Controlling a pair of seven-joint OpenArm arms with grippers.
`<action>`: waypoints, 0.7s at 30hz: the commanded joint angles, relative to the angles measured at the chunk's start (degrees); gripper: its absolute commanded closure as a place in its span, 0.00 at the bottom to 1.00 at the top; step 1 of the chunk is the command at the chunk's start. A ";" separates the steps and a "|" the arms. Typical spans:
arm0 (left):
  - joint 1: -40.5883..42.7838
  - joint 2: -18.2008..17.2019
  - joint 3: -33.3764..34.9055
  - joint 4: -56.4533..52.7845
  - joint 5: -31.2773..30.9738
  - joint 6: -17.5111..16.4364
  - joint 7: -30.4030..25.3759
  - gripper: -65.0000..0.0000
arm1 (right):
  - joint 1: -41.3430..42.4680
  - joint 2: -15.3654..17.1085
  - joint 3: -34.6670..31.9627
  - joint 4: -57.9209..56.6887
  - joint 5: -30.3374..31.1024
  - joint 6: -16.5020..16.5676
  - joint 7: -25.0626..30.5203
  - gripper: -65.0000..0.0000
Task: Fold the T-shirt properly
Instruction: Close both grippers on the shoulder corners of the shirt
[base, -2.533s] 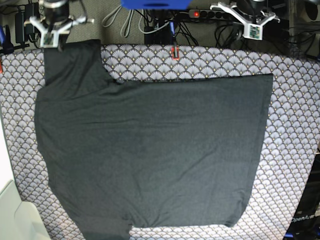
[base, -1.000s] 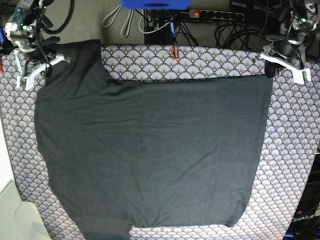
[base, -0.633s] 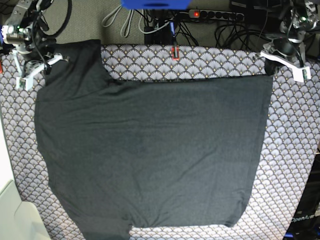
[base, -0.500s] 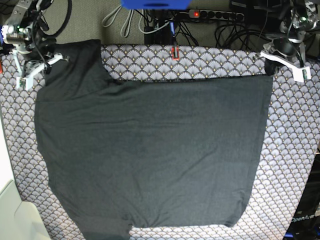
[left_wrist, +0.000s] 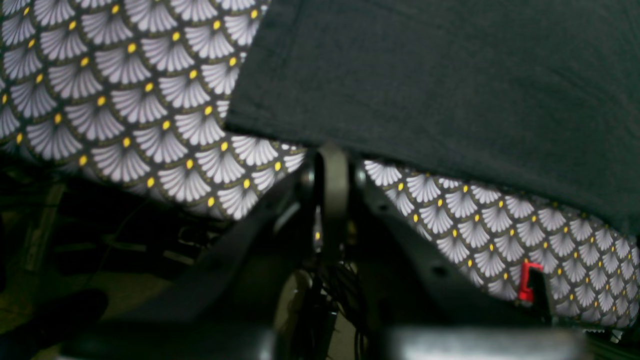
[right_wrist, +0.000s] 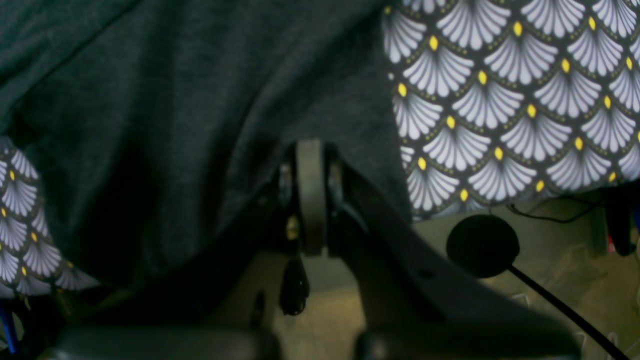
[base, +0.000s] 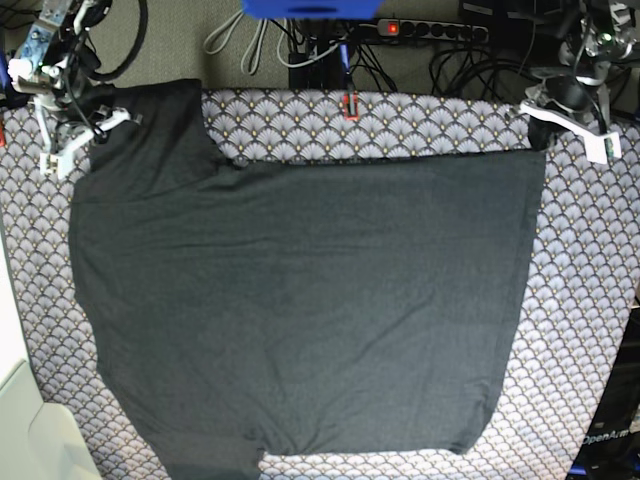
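Observation:
The dark charcoal T-shirt (base: 300, 300) lies spread flat on the fan-patterned tablecloth (base: 590, 300), plain side up. One sleeve (base: 150, 130) reaches to the far left corner. My right gripper (base: 90, 135) hangs at that sleeve's outer edge. In the right wrist view its shut fingers (right_wrist: 310, 190) point onto the dark sleeve fabric (right_wrist: 175, 100). My left gripper (base: 541, 133) sits at the shirt's far right hem corner. In the left wrist view its shut fingers (left_wrist: 332, 180) end right at the hem edge (left_wrist: 280, 135). No fabric shows between them.
A red clip (base: 349, 105) stands at the table's back edge and also shows as the red clip (left_wrist: 525, 282). Cables and a power strip (base: 430, 27) lie behind the table. A white bin (base: 30, 430) sits at the lower left. A black round knob (right_wrist: 482, 245) hangs past the edge.
Both arms came over from their raised spots behind the table to the shirt's two far corners. Lately the right arm edged slightly back. The shirt has not moved.

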 joint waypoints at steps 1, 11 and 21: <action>0.44 -0.58 -0.43 1.09 -0.40 -0.14 -1.06 0.99 | -0.09 0.62 0.36 0.81 0.35 0.30 0.97 1.00; 0.35 -0.58 -0.43 1.09 -0.40 -0.14 -1.06 0.99 | 0.62 0.53 0.27 0.72 0.35 0.30 0.97 1.00; 0.18 -0.49 -0.43 1.09 -0.40 -0.14 -1.15 0.99 | 0.44 0.53 -0.08 0.72 0.35 0.39 0.97 1.00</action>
